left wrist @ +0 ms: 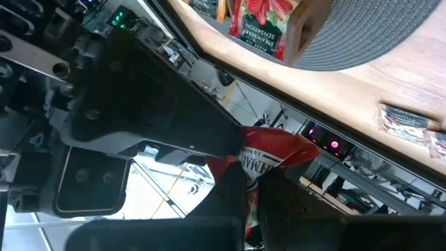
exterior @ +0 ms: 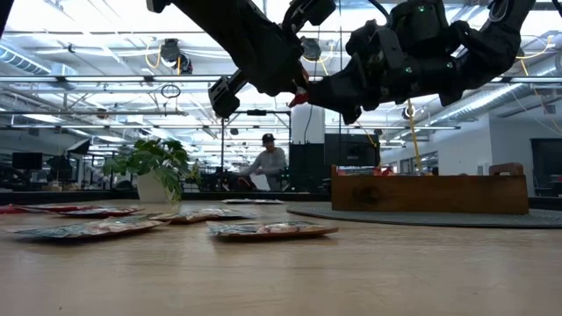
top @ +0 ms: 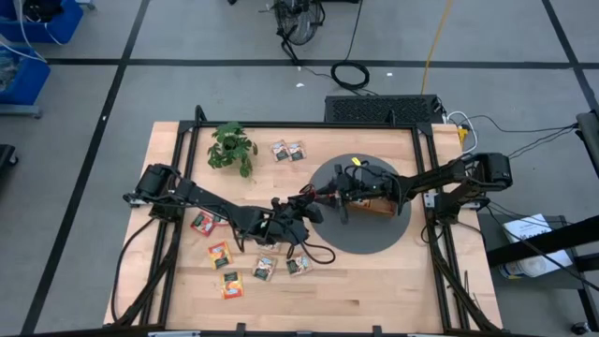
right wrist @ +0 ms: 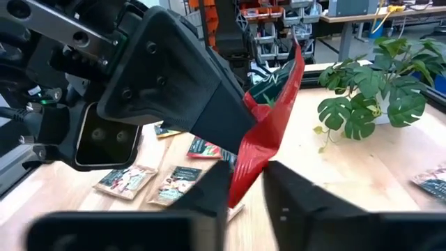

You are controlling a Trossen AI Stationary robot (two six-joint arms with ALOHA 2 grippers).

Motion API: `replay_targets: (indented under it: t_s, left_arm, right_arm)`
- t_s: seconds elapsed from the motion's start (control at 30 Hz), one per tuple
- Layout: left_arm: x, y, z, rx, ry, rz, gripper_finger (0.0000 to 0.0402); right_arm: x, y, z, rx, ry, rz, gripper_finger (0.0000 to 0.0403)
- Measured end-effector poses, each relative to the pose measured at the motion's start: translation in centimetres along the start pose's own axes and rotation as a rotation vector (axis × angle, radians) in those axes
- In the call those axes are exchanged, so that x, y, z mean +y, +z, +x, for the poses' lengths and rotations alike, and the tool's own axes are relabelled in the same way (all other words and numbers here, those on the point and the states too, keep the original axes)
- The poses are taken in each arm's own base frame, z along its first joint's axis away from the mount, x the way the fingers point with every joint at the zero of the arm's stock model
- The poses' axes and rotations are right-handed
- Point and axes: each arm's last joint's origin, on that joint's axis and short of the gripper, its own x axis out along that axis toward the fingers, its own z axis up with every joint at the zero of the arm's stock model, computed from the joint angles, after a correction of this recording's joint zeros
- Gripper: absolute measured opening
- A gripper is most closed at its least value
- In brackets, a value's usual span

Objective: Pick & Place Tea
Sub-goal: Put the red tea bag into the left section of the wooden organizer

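Tea sachets lie flat on the wooden counter [top: 374,290]. Going from left to right, a red one [top: 203,223] sits by the left arm, then orange-yellow ones [top: 219,255] and white-green ones [top: 265,268] nearer the front edge. A small leafy plant [top: 231,147] stands at the back, with two more sachets [top: 288,151] just beside it.

In the middle, above the counter, the left hand [top: 301,208] and the right hand [top: 329,197] meet. The left one is clamped on one red sachet [right wrist: 273,120], which hangs in the air between them. Its long side runs from one hand to the other. The left hand holds one end and the right hand is closing on the other end, so this looks like a hand-over.

To the right, the wooden tray [top: 379,204] stands on a round grey mat [top: 360,241]. The right hand is nearer to it. A red sachet already in the tray [left wrist: 261,24] reads "STRAWBERRY SENSATION". The letters on the held sachet are partly hidden.
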Motion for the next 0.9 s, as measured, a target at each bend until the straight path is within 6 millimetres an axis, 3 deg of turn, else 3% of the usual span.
replay_targets:
  t_s: [0.13, 0.6, 0.9]
  left_arm:
    - [0.0, 0.0, 0.0, 0.003, -0.001, -0.004, 0.0027]
    - [0.3, 0.5, -0.9, 0.012, 0.023, -0.247, 0.0050]
    - [0.6, 1.1, -2.2, 0.046, 0.041, -0.264, 0.0051]
  right_arm:
    - [0.0, 0.0, 0.0, -0.002, 0.000, -0.025, 0.0013]
    - [-0.1, -0.3, 0.0, 0.042, -0.005, -0.036, 0.0005]
    - [-0.2, -0.5, 0.0, 0.054, -0.029, -0.031, 0.0005]
